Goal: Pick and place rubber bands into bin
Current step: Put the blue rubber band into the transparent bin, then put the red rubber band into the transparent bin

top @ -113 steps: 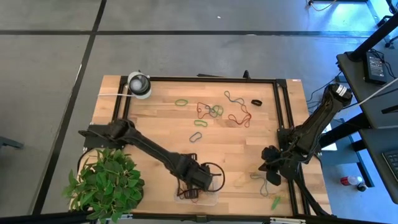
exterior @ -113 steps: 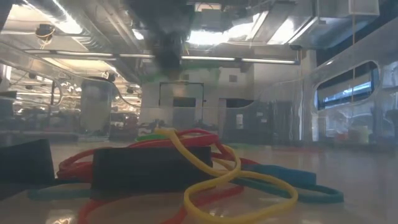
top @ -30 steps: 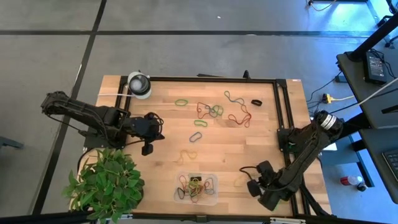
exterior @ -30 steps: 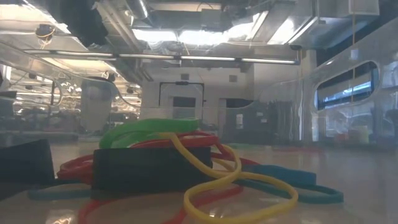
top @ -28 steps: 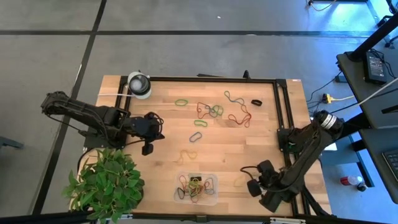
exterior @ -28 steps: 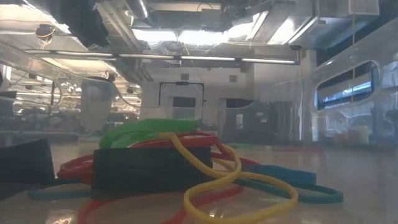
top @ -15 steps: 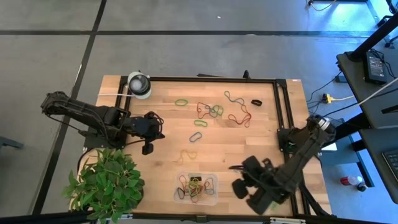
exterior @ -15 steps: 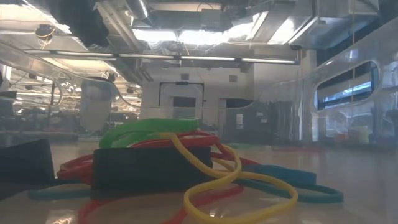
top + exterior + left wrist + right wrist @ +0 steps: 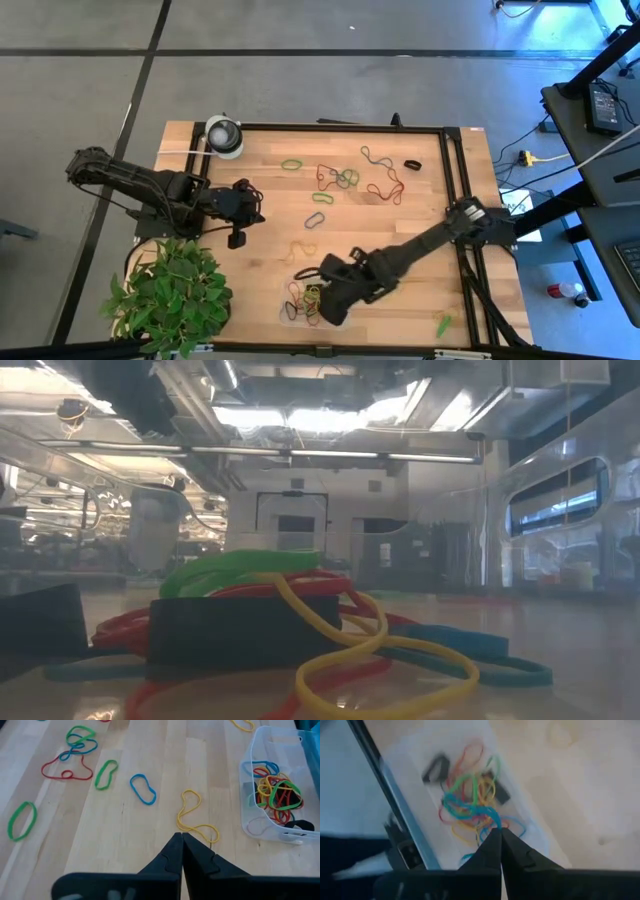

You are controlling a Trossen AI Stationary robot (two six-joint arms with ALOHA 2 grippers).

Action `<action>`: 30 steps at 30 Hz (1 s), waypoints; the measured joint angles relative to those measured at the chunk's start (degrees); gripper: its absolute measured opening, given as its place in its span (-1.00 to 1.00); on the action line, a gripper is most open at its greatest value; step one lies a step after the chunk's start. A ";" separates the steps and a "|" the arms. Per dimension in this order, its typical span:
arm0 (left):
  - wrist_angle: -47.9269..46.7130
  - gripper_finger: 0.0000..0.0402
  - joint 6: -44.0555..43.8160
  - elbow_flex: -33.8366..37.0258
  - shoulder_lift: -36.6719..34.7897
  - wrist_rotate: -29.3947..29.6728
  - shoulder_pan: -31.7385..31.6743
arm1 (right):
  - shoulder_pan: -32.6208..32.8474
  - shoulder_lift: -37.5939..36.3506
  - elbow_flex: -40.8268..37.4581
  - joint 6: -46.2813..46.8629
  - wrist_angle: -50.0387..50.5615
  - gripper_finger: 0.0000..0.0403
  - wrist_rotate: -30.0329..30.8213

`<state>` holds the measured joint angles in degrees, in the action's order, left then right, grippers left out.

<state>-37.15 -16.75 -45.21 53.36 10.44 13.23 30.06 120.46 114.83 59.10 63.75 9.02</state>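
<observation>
The right arm's fingers are raised and pressed together, while the left arm's closed fingers wait.

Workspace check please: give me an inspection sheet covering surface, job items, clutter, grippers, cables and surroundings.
Surface: wooden table inside a black frame.
Job's things: clear bin at the near edge holds a tangle of coloured bands; loose rubber bands lie scattered across the far half, a yellow band lies between the left gripper and the bin, a green band sits by the right near corner.
Clutter: round white-and-grey object at the far left corner; plant at the near left corner.
Grippers: left gripper shut, empty, parked at the left side; right gripper shut, over the bin.
Cables: black cables run along both arms.
Surroundings: grey floor; equipment to the right.
</observation>
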 joint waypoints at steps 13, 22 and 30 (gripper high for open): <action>-0.16 -0.99 0.02 0.00 0.00 -2.62 0.00 | -2.26 6.32 0.00 -7.32 -10.53 -0.72 -4.63; -0.19 -0.99 0.00 0.00 0.00 -2.62 -0.02 | -3.68 5.10 0.61 -7.28 -10.63 -0.36 -5.74; 0.04 -0.99 -2.02 0.00 0.00 -4.49 0.00 | -6.16 4.40 7.65 -13.54 5.54 -0.45 -5.80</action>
<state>-37.10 -18.77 -45.21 53.36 5.94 13.23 23.90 124.86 122.48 45.56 69.29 3.21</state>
